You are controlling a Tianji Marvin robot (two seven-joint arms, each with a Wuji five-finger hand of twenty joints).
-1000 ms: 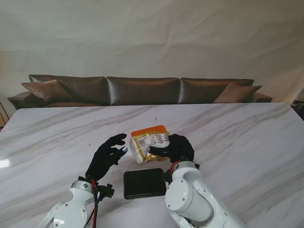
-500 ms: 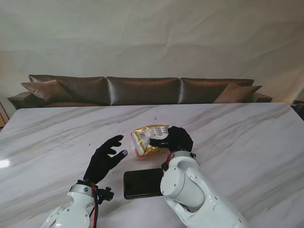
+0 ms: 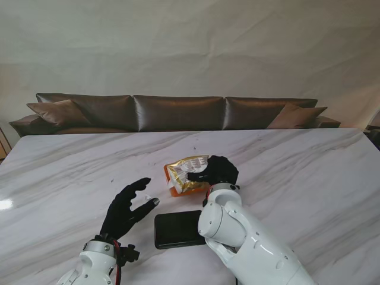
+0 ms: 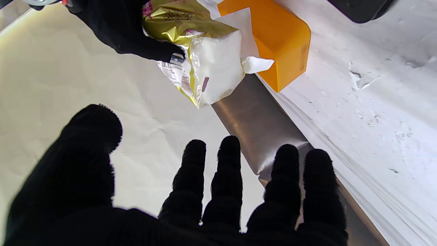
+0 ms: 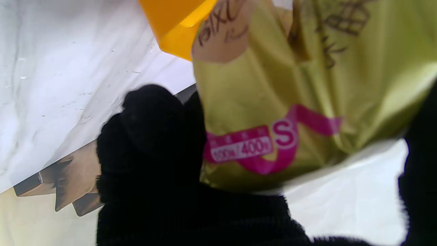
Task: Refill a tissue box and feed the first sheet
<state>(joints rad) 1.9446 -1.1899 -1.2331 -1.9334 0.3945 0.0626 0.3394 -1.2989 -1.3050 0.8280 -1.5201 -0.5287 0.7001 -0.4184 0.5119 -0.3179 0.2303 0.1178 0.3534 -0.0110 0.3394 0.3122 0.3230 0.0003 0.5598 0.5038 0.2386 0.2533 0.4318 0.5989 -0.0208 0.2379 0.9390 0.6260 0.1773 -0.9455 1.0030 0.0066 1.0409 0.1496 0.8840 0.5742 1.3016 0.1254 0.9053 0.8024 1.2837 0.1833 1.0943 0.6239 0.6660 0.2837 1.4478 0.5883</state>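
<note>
My right hand (image 3: pixel 217 170) is shut on a gold tissue pack (image 3: pixel 185 173), holding it lifted and tilted over the orange tissue box (image 3: pixel 176 190). The left wrist view shows the pack (image 4: pixel 201 68) with white tissue exposed at its open end and the orange box (image 4: pixel 280 41) beside it. The right wrist view is filled by the gold wrapper (image 5: pixel 290 102), with a corner of the box (image 5: pixel 174 27) behind it. My left hand (image 3: pixel 126 205) hovers open to the left of the pack, fingers spread, touching nothing.
A black rectangular lid or tray (image 3: pixel 177 229) lies flat on the marble table (image 3: pixel 297 178) nearer to me than the box, just beside my right forearm. A brown sofa (image 3: pixel 178 113) runs along the far table edge.
My right hand has lowered and tipped the pack away from me. My left hand has opened a little wider, fingers still spread.
</note>
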